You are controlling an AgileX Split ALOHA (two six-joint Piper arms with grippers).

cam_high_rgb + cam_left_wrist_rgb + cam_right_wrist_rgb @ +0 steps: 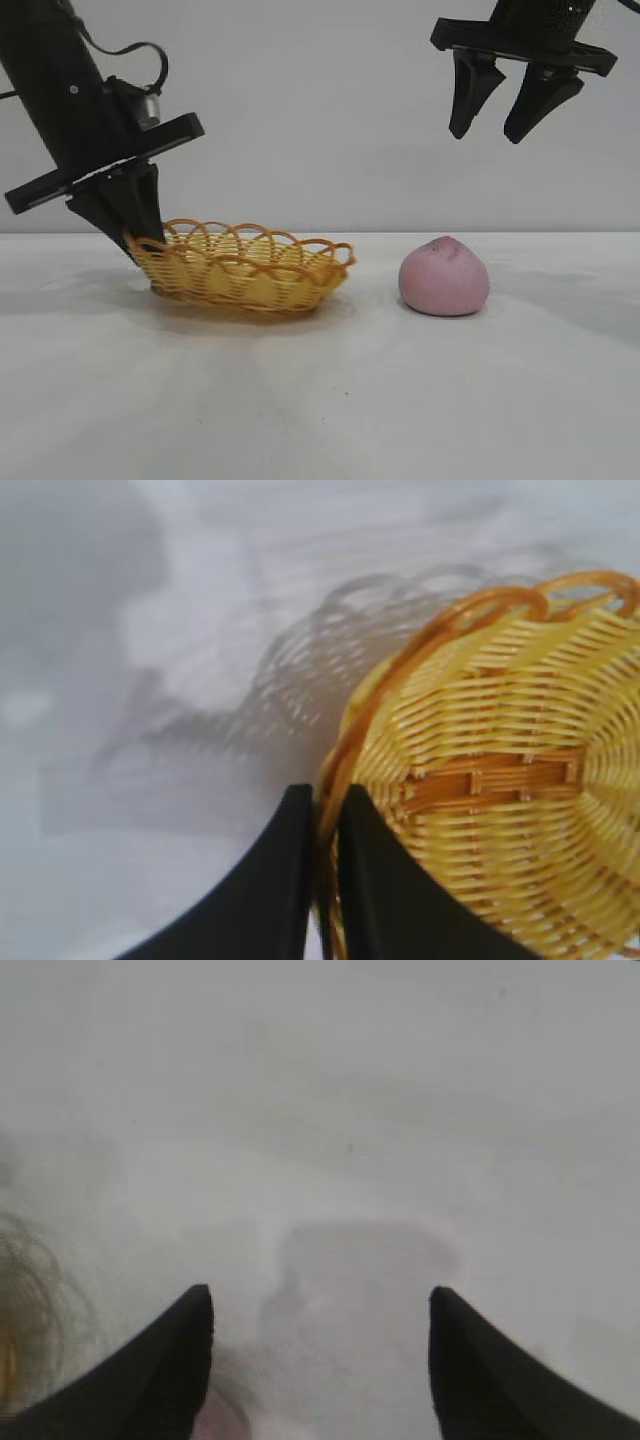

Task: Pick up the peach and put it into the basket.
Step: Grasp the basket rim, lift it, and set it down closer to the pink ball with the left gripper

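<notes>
Peach [444, 277] sits alone on the tabletop [330, 400], apart from the basket [245, 268] to its left.
I see my left tool [322, 880] pinched closed on the basket's rim, and nothing lies inside the basket; my right tool [503, 98] hangs wide open and unloaded, high above the peach.

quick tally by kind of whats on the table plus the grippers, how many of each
peach: 1, pink, on the table right of the basket
basket: 1, yellow-orange wicker, nothing in it
grippers: 2, left gripper shut on the basket's rim, right gripper open, up above the peach
total: 4
</notes>
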